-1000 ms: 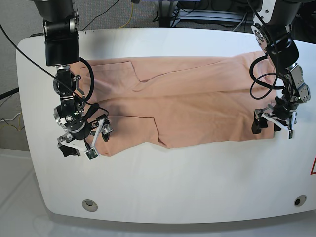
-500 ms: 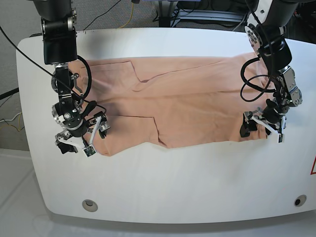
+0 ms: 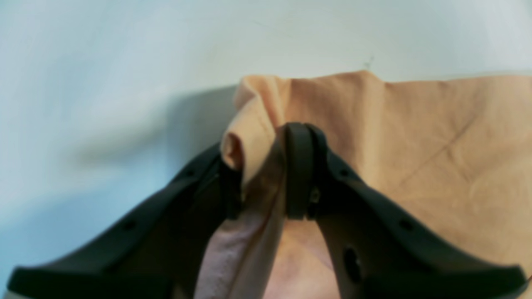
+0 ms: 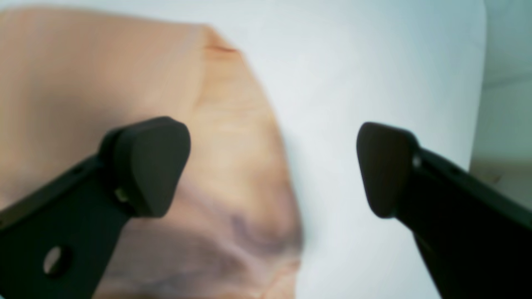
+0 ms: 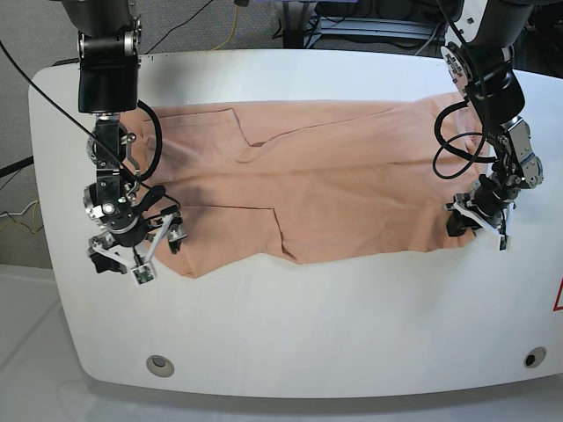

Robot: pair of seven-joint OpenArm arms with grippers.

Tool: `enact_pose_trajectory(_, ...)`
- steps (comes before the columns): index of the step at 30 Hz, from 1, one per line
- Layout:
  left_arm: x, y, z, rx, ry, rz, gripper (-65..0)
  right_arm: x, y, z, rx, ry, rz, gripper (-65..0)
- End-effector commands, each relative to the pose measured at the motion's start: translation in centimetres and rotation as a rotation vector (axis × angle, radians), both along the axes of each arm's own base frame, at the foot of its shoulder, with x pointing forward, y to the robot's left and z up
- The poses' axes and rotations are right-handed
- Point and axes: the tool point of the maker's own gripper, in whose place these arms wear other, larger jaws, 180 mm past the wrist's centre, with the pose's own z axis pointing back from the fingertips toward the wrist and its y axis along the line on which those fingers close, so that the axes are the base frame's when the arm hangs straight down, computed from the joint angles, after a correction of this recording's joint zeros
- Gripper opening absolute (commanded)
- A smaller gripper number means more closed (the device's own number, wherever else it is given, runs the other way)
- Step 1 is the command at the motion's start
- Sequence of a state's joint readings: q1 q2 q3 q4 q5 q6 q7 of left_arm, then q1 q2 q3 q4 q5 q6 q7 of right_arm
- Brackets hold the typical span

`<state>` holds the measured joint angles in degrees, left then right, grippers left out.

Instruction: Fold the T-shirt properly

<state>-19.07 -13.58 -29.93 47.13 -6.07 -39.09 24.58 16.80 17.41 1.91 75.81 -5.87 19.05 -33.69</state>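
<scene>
The peach T-shirt (image 5: 334, 193) lies spread and folded across the white table (image 5: 308, 325), wrinkled. My left gripper (image 5: 472, 221) is at the shirt's lower right corner. In the left wrist view the gripper (image 3: 266, 174) is shut on a bunched fold of the shirt (image 3: 436, 137). My right gripper (image 5: 134, 255) is at the shirt's lower left corner. In the right wrist view it (image 4: 266, 170) is open and empty, one finger (image 4: 145, 166) over the shirt's edge (image 4: 83, 74), the other over bare table.
The table's front edge has two round holes (image 5: 159, 363) (image 5: 533, 358). A red mark (image 5: 558, 299) shows at the right edge. Cables and equipment sit behind the table's far edge (image 5: 369, 31).
My left gripper shifted inward along the shirt's right corner, which now looks pinched. My right gripper moved slightly left, still at the shirt's lower left corner.
</scene>
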Motion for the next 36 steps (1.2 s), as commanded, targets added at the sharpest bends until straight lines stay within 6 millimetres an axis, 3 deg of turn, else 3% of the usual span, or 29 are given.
enact_pose_trajectory(1, 0.5, 1.2, 0.9, 0.035, -0.001, -0.002, -50.5, 1.7, -1.1, 3.1, 0.039, -0.095, -0.052, 0.0)
enact_pose_trajectory(12, 0.5, 1.7, 1.2, 0.043, -0.005, 0.0, -50.6, 1.1, -3.0, 0.7, 0.205, 0.043, -0.101, 0.0)
enact_pose_trajectory(23, 1.4, 2.1, 3.7, 0.099, -0.071, -0.008, -50.6, 0.1, -3.5, -2.5, 0.233, 0.139, -0.114, 0.0)
enact_pose_trajectory(36, 1.5, 2.2, 3.9, 0.102, -0.075, -0.007, -50.6, -0.5, -3.9, -5.5, 0.287, 0.186, -0.131, 0.0)
